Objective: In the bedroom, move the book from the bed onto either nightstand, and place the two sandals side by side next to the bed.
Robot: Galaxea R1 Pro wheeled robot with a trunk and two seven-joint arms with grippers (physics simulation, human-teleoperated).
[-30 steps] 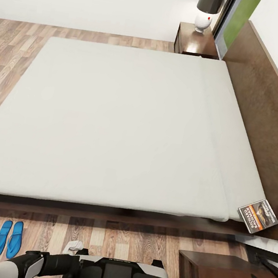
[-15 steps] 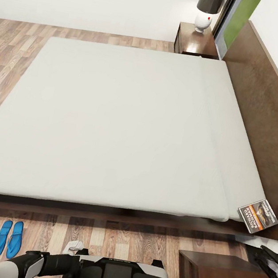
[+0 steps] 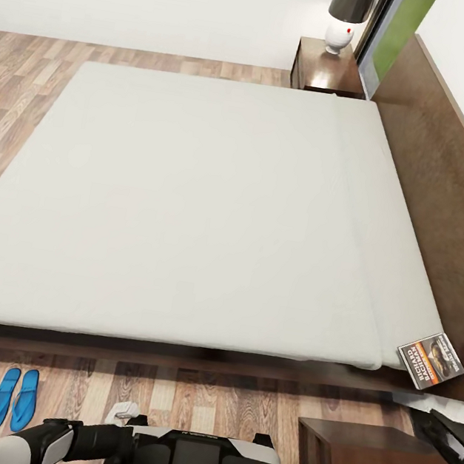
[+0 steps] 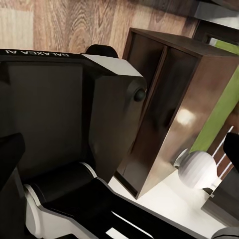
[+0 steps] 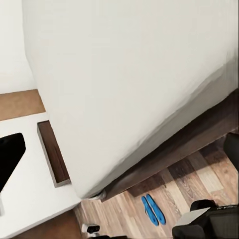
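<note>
The book (image 3: 430, 360) lies at the lower right, on the bed's (image 3: 190, 210) corner edge. A clumsy push could knock it off. I can see that the jaws are apart.

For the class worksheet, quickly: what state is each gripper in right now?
Left gripper: open, holding nothing.
Right gripper: open, holding nothing.
</note>
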